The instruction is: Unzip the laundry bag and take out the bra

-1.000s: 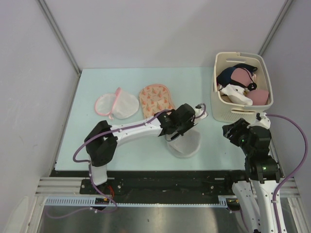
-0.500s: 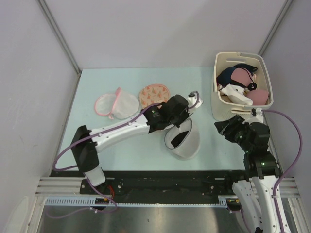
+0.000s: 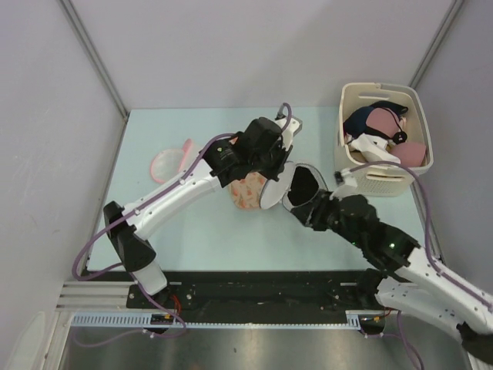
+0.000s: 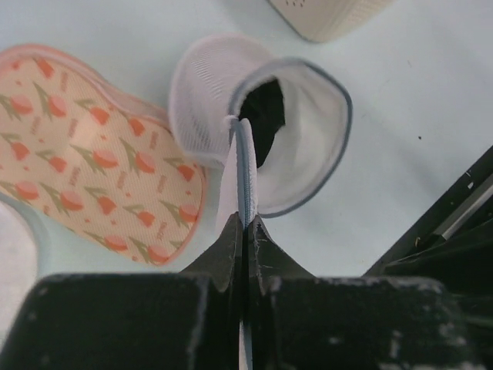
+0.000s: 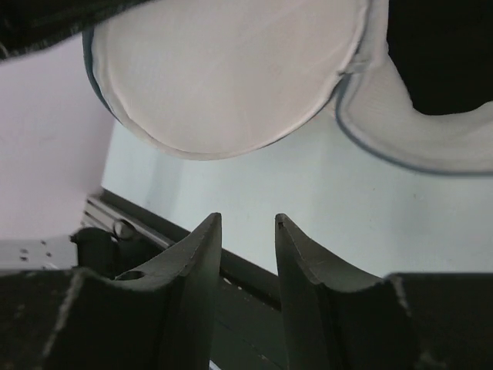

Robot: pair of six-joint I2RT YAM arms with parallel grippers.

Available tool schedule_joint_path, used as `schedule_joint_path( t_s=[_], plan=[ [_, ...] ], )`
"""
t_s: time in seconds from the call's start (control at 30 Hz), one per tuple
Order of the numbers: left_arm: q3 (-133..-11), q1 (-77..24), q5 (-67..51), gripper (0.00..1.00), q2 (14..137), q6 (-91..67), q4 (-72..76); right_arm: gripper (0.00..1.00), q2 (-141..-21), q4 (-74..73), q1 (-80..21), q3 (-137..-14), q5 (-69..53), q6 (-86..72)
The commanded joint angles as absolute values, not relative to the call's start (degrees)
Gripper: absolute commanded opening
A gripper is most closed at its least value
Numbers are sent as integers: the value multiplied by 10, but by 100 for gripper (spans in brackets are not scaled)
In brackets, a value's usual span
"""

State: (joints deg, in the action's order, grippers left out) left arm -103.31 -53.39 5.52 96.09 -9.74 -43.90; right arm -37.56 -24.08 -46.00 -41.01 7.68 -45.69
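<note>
Currently: laundry bag (image 3: 299, 202) held open above the table (image 3: 192, 239) centre.
Left end effector (image 4: 245, 225) is clamped on the bag's rim; the interior shows dark, contents unidentifiable. Right end effector (image 5: 246, 220) sits just beside, narrowly parted, empty. Basket (image 3: 393, 183) at rear right holds mixed garments (image 3: 377, 123).

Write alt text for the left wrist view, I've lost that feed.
The left gripper has its jaws shut on the blue-trimmed rim of the white mesh laundry bag, whose mouth gapes open. A peach flower-print fabric piece lies beside it on the pale table.
</note>
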Motion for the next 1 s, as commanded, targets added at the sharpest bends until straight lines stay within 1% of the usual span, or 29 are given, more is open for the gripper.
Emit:
schedule_joint_path(
  t_s=[0.0,0.13,0.17,0.23,0.27,0.3,0.4,0.43,0.53,0.57,0.67,0.87,0.9,0.97],
  plan=[
    [-1024,-519,5,0,959,-138,-459,38,-466,-199,-573,-454,282,-460],
    [-1018,-514,5,0,958,-139,-462,39,-524,-206,-577,-462,346,-467],
    [-1016,-514,5,0,957,-138,-461,40,-532,-207,-571,-462,366,-466],
    [-1008,-513,5,0,952,-137,-461,40,-555,-200,-537,-461,363,-463],
    [-1005,-513,5,0,950,-137,-458,40,-562,-196,-521,-462,345,-461],
    [-1000,-512,5,0,948,-137,-456,40,-569,-186,-485,-462,333,-452],
    [-984,-509,5,0,942,-139,-448,40,-595,-155,-432,-462,280,-432],
    [-975,-506,5,1,941,-141,-446,39,-606,-148,-398,-462,266,-432],
    [-957,-504,-11,0,933,-142,-433,39,-653,-132,-341,-463,206,-439],
    [-954,-503,-10,0,931,-142,-431,39,-680,-119,-332,-462,174,-442],
    [-950,-500,-11,0,929,-142,-429,43,-727,-88,-313,-463,135,-451],
    [-950,-497,-11,0,926,-138,-429,49,-796,-26,-308,-471,108,-465],
    [-950,-497,-11,0,928,-136,-429,52,-818,-22,-306,-475,106,-468],
    [-951,-496,-12,0,928,-135,-430,54,-839,-10,-301,-483,109,-482]
  ],
)
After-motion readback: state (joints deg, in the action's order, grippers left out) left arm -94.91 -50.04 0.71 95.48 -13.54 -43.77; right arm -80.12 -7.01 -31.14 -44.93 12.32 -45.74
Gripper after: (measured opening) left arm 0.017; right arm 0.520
